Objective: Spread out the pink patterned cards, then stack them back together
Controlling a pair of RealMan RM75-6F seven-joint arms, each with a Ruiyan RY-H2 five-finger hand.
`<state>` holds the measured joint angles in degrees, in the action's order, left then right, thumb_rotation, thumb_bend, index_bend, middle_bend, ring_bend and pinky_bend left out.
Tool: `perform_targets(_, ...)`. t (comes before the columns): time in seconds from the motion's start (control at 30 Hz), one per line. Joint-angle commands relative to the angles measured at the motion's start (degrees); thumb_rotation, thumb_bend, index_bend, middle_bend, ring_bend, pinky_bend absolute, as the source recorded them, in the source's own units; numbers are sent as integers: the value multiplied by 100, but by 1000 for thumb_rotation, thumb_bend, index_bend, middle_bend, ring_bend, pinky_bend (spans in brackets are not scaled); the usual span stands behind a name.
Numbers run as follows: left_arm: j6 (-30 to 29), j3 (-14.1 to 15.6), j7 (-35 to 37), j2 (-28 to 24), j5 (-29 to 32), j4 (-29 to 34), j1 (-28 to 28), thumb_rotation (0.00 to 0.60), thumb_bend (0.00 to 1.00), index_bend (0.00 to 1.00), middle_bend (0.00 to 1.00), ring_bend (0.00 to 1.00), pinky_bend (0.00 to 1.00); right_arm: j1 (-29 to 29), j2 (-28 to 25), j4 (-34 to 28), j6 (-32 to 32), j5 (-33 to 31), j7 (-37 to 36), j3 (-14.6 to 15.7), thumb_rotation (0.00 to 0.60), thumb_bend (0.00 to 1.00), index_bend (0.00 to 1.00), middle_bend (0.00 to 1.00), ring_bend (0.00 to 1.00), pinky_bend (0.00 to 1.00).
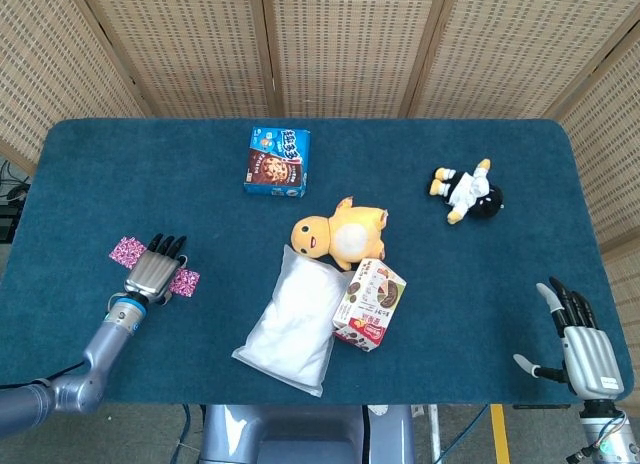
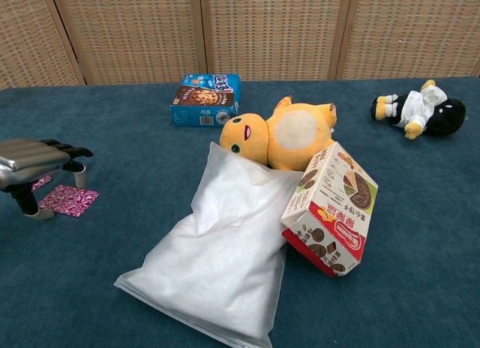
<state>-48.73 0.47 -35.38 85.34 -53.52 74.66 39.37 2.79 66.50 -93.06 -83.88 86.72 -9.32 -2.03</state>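
While spread, pink cards [image 1: 184, 281] flank the left hand [image 1: 152, 271]

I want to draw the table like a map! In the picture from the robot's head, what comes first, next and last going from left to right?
Pink patterned card → silver left hand → blue cookie box → yellow plush toy → black-and-white plush doll → silver right hand.

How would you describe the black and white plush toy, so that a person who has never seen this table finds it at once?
Start from the blue table and go to its far right part, well away from the yellow plush in the middle. There the black and white plush toy lies alone on the cloth. It is much smaller than the yellow one, with yellow feet, and touches nothing else.
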Motion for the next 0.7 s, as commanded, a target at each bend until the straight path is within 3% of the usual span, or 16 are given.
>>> perform_targets(0.03, -8, -15, 15, -26, 7, 10, 0, 600, 336, 571, 0, 0, 0, 1, 2, 4, 3, -2, -2, 0, 600, 105, 43, 0, 0, 0)
perform_targets(0.7, -133, -126, 116, -234, -18, 267, 26, 600, 340, 599, 0, 0, 0, -2, -7, 1, -9, 15, -26, 5, 600, 106, 43, 0, 0, 0)
